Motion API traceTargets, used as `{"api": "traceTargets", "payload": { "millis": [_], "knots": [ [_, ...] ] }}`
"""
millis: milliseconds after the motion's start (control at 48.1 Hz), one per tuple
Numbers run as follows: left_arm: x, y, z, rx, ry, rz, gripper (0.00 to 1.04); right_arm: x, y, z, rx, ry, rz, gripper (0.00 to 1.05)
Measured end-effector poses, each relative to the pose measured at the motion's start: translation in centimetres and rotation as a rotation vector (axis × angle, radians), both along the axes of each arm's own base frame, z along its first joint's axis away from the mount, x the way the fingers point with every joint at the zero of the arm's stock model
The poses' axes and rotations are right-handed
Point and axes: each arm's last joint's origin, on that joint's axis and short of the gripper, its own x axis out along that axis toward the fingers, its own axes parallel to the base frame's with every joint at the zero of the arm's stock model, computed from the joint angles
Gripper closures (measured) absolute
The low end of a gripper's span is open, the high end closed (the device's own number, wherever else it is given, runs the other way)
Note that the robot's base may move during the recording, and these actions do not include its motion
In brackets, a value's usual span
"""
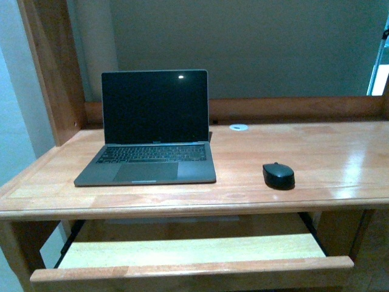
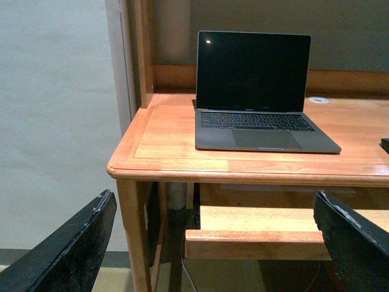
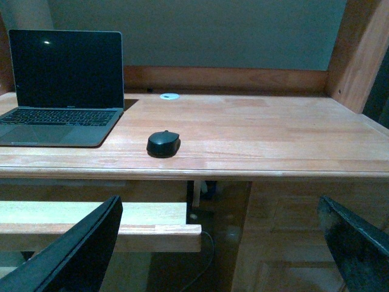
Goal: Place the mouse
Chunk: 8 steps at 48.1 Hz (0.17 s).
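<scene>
mouse (image 1: 279,176) on desk (image 1: 340,158), 3 o'clock of laptop (image 1: 152,129) | left wrist view: mouse cut off at edge | left gripper (image 2: 213,255) & right gripper (image 3: 225,249) spread wide, empty; fingertips in frame

A wooden desk (image 1: 340,152) is seen; an open laptop (image 1: 150,135), a mouse (image 1: 278,176) and a white disc (image 1: 238,127) are carried on it.

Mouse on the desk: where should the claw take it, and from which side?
Grip the mouse across its narrow flanks, coming down from above with the right claw, which is open and nearer. Its low domed top gives little to pinch, and it sits clear of the laptop, so there looks to be room.
</scene>
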Motion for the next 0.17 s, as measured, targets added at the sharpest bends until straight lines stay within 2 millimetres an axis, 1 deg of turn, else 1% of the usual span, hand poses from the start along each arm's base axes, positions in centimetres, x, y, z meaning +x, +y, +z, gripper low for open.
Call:
{"api": "traceTargets", "payload": {
  "millis": [166],
  "knots": [
    [0.0, 0.0, 0.0, 0.0, 0.0, 0.0, 0.07, 0.0, 0.0, 0.0, 0.0, 0.0, 0.0, 0.07]
  ]
}}
